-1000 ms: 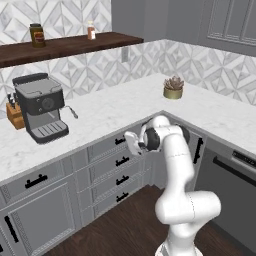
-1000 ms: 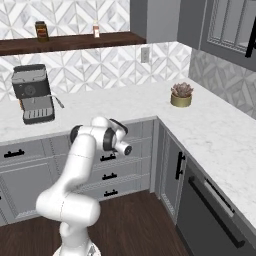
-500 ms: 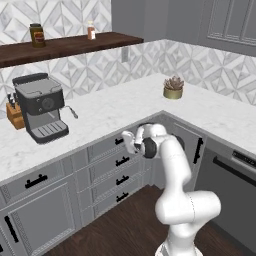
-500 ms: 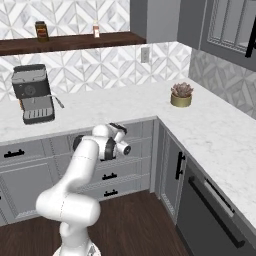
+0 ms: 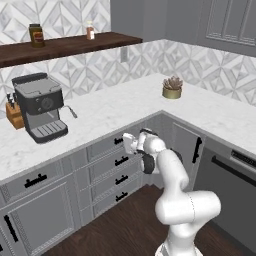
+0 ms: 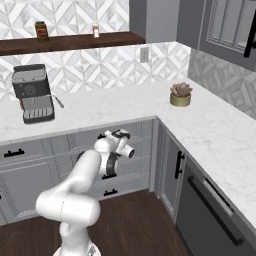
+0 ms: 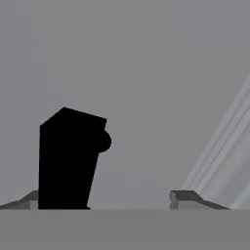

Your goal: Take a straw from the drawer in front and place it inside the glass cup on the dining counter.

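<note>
White Franka arm (image 5: pixel 172 175), glossy rounded links, bulbous base segment (image 6: pixel 67 207). Dark grey/black joint rings between links, one at 9 o'clock of the forearm. White wrist block. Small dark grey finger tips (image 7: pixel 185 197) with angular, stepped tops. No cables or markings visible.

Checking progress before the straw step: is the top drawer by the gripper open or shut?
Shut: the drawer front sits flush with the neighbouring fronts, and the gripper is at its black handle.
</note>
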### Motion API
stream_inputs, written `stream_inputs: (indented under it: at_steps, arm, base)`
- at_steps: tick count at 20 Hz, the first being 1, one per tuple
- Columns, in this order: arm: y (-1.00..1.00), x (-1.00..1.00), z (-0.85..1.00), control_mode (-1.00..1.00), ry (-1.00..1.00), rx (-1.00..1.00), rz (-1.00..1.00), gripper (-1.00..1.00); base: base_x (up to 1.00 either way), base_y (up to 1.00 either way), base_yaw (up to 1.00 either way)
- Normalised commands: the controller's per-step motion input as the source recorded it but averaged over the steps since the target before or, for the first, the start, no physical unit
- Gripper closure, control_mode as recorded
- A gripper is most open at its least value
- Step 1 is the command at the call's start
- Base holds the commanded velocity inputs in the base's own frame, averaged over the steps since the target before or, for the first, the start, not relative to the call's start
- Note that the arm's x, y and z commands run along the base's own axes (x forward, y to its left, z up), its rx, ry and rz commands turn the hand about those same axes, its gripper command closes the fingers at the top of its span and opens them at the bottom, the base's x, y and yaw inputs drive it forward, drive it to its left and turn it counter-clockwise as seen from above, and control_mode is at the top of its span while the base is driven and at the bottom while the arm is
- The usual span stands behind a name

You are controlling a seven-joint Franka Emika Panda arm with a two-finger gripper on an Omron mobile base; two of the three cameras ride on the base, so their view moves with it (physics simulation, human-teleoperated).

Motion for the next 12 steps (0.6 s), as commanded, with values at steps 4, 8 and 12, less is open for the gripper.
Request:
stream_inputs:
  at_steps: [4,8,12]
  arm:
    - [0.4,0.32,-0.09,-1.0,0.17,-0.08,-0.18,1.0]
    - [0.45,0.24,0.0,-1.0,0.32,-0.23,-0.23,1.0]
    - [0.11,0.06,-0.06,-1.0,0.39,-0.25,-0.21,1.0]
  base:
    - [0.0,0.0,0.0]
    - [0.0,0.0,0.0]
    - [0.0,0.0,0.0]
